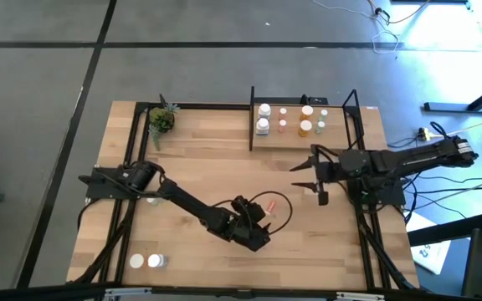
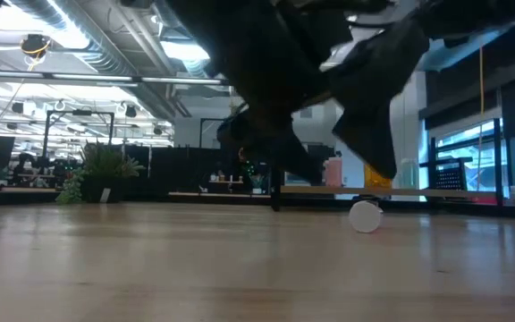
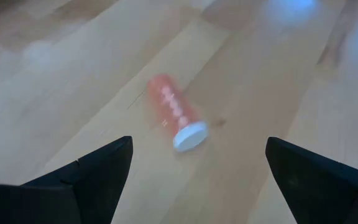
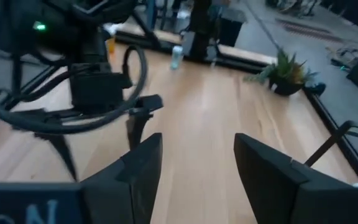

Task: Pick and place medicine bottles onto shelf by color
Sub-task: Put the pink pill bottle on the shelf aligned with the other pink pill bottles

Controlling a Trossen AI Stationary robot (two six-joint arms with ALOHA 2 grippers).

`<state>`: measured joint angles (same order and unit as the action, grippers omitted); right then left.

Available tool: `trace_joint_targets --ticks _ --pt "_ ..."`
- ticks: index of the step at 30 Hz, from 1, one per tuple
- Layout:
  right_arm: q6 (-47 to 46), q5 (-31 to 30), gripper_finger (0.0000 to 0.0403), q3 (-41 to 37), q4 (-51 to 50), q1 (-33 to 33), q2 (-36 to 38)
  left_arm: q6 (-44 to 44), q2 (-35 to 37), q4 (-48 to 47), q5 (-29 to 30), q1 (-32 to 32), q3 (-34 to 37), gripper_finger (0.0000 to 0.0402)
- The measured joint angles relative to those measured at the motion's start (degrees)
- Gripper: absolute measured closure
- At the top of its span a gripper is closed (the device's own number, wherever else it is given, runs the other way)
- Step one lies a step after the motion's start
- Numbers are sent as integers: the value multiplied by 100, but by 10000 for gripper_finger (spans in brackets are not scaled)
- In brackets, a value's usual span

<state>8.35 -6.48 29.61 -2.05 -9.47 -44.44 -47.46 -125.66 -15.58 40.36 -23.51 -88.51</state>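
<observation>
A: Low view's partly blocked by dark arm bulk up close. A white cap (image 2: 365, 216) lying on the table (image 2: 240, 268) shows clearly.

B: And the left gripper (image 1: 260, 219)?

A: Fingers spread wide, nothing between them. The pink bottle (image 3: 176, 113) lies on its side just ahead, near the table's middle, not touching.

B: Right gripper (image 1: 315, 177)?

A: Parted, empty, hovering high over the table, well in front of the shelf (image 1: 341, 138). Shelf holds upright bottles (image 1: 264, 118). Two white bottles (image 1: 146, 262) sit at the near left corner.

Matt pale wood tabletop (image 1: 224, 167); translucent orange plastic bottle (image 3: 171, 111), smooth white cap.
</observation>
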Motion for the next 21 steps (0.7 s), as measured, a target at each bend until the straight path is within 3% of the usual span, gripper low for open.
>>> trace_joint_targets --ticks 15,21 --pt "96 86 201 1565 -2645 -471 -68 -3 -204 196 107 13 -2 39" --pt "70 160 201 1926 -3129 -708 -68 -7 -317 286 21 24 -15 39"
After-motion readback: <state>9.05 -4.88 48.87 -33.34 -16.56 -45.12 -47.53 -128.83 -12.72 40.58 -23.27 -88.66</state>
